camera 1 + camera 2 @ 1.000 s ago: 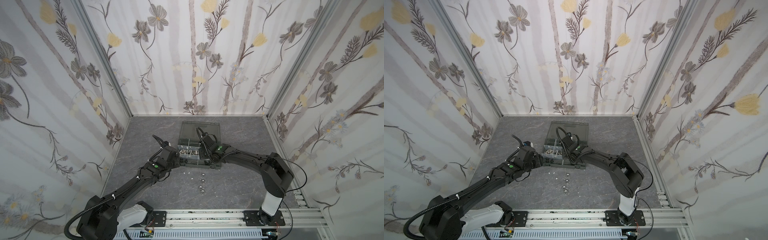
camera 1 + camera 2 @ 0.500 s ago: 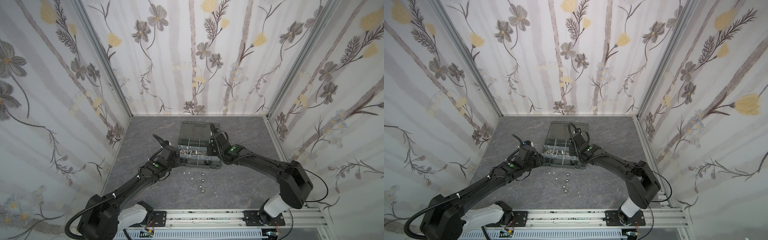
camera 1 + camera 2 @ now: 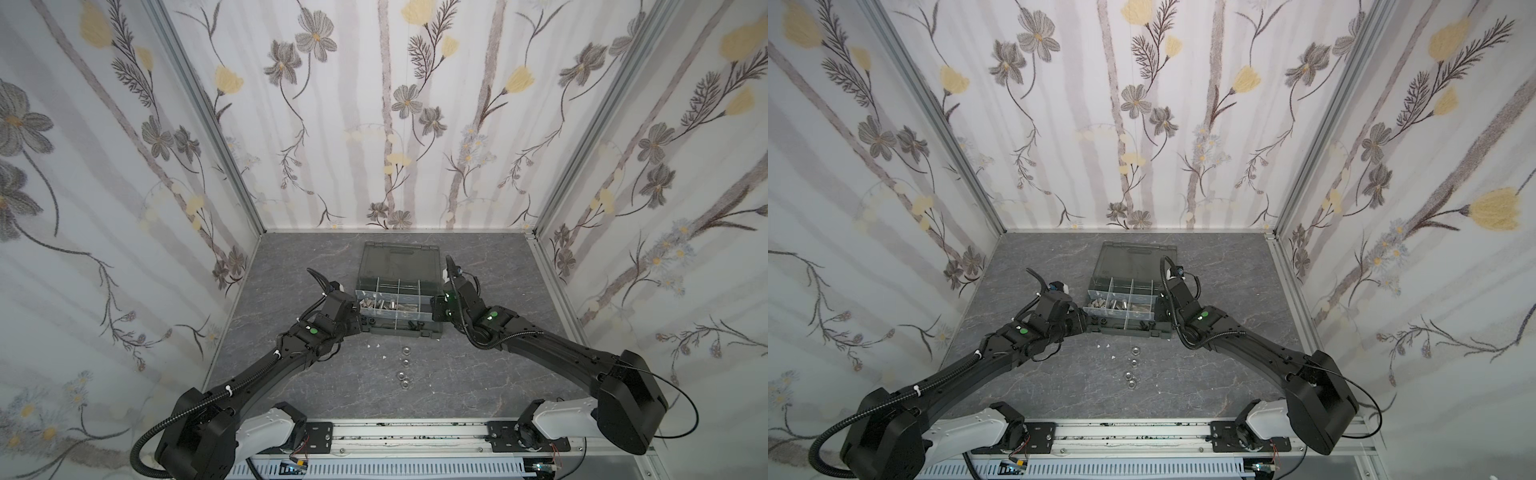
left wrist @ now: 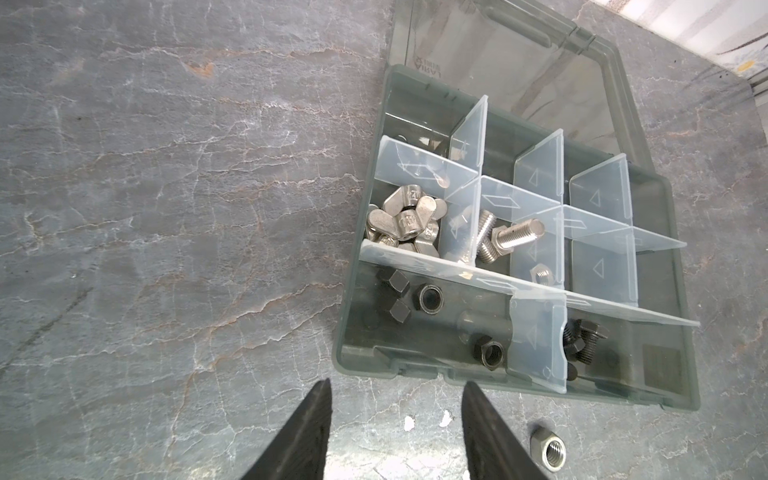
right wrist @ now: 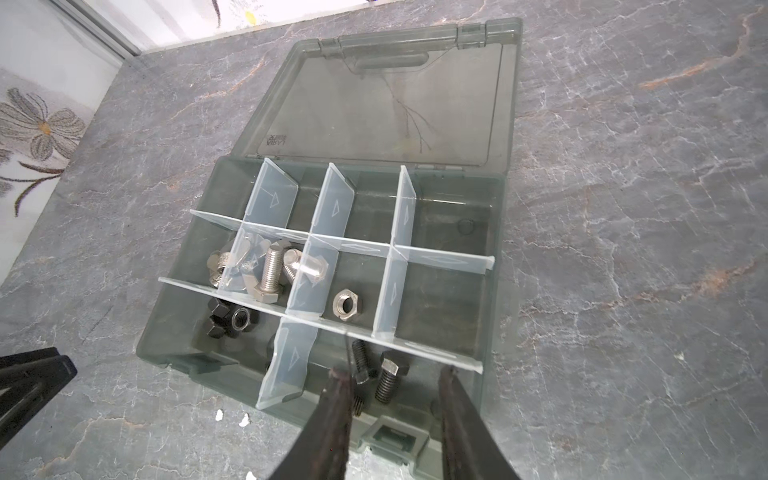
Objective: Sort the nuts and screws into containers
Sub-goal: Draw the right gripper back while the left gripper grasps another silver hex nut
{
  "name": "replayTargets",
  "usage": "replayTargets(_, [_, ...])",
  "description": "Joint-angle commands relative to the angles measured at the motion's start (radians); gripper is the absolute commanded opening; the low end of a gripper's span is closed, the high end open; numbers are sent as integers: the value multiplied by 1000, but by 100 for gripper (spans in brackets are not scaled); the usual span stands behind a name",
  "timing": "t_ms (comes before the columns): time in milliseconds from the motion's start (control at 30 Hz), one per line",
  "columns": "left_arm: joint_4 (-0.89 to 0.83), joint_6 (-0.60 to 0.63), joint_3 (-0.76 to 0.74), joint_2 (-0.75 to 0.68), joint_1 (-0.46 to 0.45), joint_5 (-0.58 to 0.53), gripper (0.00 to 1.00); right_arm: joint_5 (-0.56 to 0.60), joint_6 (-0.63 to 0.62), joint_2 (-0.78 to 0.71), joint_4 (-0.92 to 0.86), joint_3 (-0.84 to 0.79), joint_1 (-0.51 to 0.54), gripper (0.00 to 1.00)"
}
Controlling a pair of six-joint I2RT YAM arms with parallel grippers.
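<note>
I see both claws released and empty: left gripper (image 4: 397, 384) beside the organiser case (image 4: 345, 324) front corner, right gripper (image 5: 395, 372) above its black screws (image 5: 384, 380).

- I count four silver nuts (image 3: 405, 351) loose on the surface (image 3: 478, 374) (tiny from here).
- One boxed silver hex nut (image 5: 348, 305).
- Four black nuts (image 4: 430, 297).
- One case (image 5: 500, 270).

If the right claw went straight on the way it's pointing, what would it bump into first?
Probably the black screws in the front right compartment of the organiser case. The open right gripper frames them in its wrist view, though depth is unclear.
</note>
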Motion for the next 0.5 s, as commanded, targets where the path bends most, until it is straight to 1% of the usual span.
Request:
replayTargets(0, [24,8,20,13,-41,-11,53,19,45,-47,40,-51,-5,36])
replayTargets(100, [24,6,34,45,-107,-35,53,21,70,-101,41,-97,-12,37])
replayTargets(167, [24,-1,44,68,-149,-46,53,21,86,-135,43,-156,-13,37])
replayTargets(267, [24,-16,66,103,-230,-62,53,30,101,-180,41,-200,-18,37])
replayTargets(367, [24,-20,94,171,-309,-67,54,42,114,-218,41,-233,-26,37])
replayTargets(467, [24,-27,125,236,-365,-62,54,47,122,-246,41,-251,-33,38])
